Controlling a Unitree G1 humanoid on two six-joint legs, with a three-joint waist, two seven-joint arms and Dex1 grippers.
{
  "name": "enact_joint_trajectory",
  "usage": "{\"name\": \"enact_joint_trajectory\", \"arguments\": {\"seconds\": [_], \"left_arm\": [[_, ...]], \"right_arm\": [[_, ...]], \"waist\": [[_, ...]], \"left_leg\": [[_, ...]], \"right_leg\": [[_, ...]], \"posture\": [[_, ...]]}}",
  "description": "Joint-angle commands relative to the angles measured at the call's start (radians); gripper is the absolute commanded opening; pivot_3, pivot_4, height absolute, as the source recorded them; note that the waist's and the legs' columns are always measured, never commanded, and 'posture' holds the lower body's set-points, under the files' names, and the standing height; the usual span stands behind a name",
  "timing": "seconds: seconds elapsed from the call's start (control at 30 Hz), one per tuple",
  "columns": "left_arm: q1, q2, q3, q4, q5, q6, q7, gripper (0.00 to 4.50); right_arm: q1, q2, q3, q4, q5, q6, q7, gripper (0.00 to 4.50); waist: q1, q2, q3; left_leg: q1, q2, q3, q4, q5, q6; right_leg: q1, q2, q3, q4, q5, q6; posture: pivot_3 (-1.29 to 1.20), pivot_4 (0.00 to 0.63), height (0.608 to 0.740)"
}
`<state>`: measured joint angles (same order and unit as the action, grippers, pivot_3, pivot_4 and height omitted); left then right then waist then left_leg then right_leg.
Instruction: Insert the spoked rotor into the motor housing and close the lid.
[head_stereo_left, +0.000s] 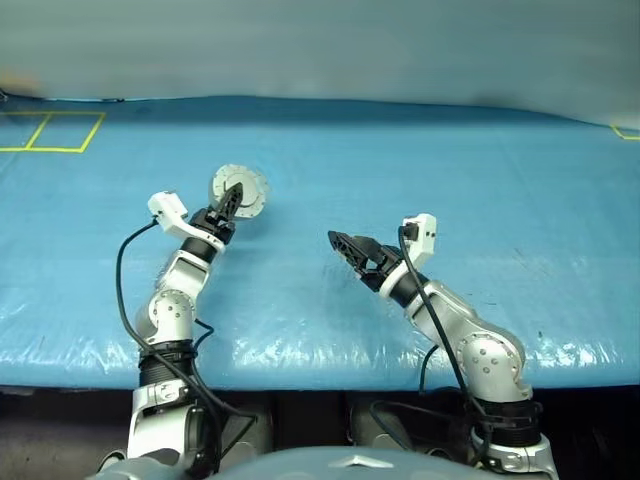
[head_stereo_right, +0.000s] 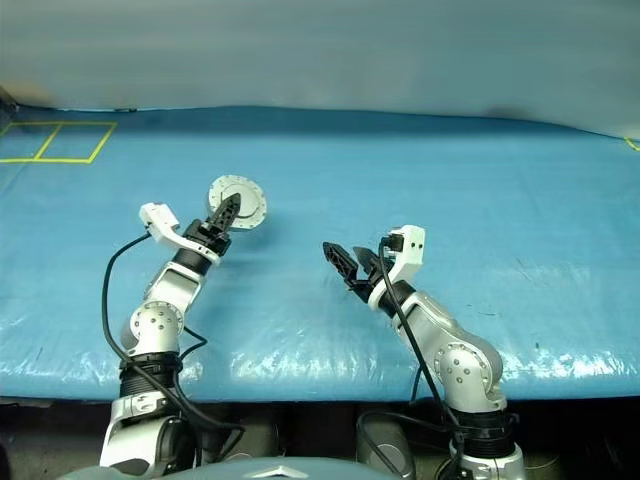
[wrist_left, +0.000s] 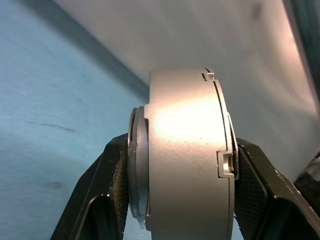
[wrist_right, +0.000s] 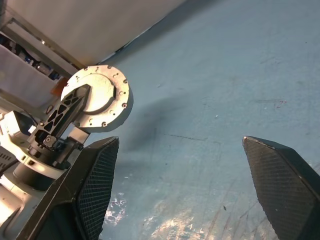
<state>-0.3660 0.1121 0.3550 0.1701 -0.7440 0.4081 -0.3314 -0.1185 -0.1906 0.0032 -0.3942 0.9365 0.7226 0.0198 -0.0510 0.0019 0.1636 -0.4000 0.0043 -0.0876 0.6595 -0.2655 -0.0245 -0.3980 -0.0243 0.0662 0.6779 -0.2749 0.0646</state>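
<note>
1. Nearest the head camera, the right gripper (head_stereo_left: 342, 247) hangs over the blue table cover (head_stereo_left: 420, 160), its two black fingers spread wide with nothing between them; in the right wrist view the finger pads (wrist_right: 97, 182) show a fine mesh-like texture.
2. The table cover is a glossy blue plastic sheet, wrinkled and reflective along the near edge, with yellow tape lines (head_stereo_left: 50, 132) at the far left corner.
3. The left gripper (head_stereo_left: 231, 203) is raised above the sheet on the left, pinching the motor housing (head_stereo_left: 240, 190) by its two flat faces.
4. The housing is a round, matte silver-grey metal drum; the left wrist view shows its smooth side wall (wrist_left: 187, 150) with small rectangular notches along a seam.
5. The face turned toward the right gripper is a plain silver disc ringed with small holes (wrist_right: 102, 97), one black lattice finger (wrist_right: 65, 112) lying across it.
6. Whether that disc is the lid cannot be told.
</note>
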Motion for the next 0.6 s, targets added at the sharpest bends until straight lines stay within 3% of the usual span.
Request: {"name": "enact_joint_trajectory", "arguments": {"seconds": [0.03, 0.17, 0.3, 0.37, 0.6], "left_arm": [[-0.04, 0.018, -0.002, 0.038, 0.028, -0.019, -0.005, 2.38], [-0.069, 0.023, 0.006, 0.156, 0.083, -0.047, 0.028, 2.38], [-0.082, 0.034, 0.006, 0.214, 0.125, -0.067, 0.043, 3.72], [-0.075, 0.06, -0.023, 0.224, 0.211, -0.101, 0.089, 4.37], [-0.054, 0.133, 0.079, 0.191, 0.186, -0.082, 0.133, 4.48]], "right_arm": [[-0.004, 0.019, 0.004, -0.017, -0.033, -0.021, 0.024, 4.19], [-0.003, 0.038, 0.013, -0.013, -0.066, -0.013, 0.035, 4.19], [0.004, 0.054, 0.012, -0.014, -0.086, -0.004, 0.042, 4.19], [0.011, 0.063, 0.005, -0.01, -0.084, 0.002, 0.041, 4.19], [0.031, 0.07, -0.005, -0.011, -0.082, 0.014, 0.064, 4.19]], "waist": [[0.006, 0.0, 0.0], [0.014, -0.001, 0.0], [0.011, -0.001, 0.0], [0.009, -0.001, 0.0], [0.002, -0.001, -0.001]], "left_leg": [[0.0, 0.0, 0.0, 0.0, 0.0, 0.0], [0.0, 0.0, 0.0, 0.0, -0.001, 0.001], [0.001, 0.0, -0.001, 0.001, 0.0, 0.001], [0.001, 0.0, -0.001, 0.001, 0.0, 0.001], [0.003, 0.001, -0.001, 0.0, 0.0, 0.001]], "right_leg": [[0.0, 0.0, 0.0, 0.0, 0.0, 0.0], [0.0, 0.0, 0.0, 0.0, 0.0, 0.0], [0.001, 0.0, -0.001, 0.001, 0.0, 0.0], [0.001, 0.0, -0.001, 0.001, 0.0, 0.0], [0.001, 0.0, 0.0, 0.002, 0.001, 0.0]], "posture": [[0.0, 0.15, 0.74], [0.0, 0.15, 0.74], [0.0, 0.15, 0.74], [0.0, 0.15, 0.74], [0.0, 0.15, 0.74]]}}
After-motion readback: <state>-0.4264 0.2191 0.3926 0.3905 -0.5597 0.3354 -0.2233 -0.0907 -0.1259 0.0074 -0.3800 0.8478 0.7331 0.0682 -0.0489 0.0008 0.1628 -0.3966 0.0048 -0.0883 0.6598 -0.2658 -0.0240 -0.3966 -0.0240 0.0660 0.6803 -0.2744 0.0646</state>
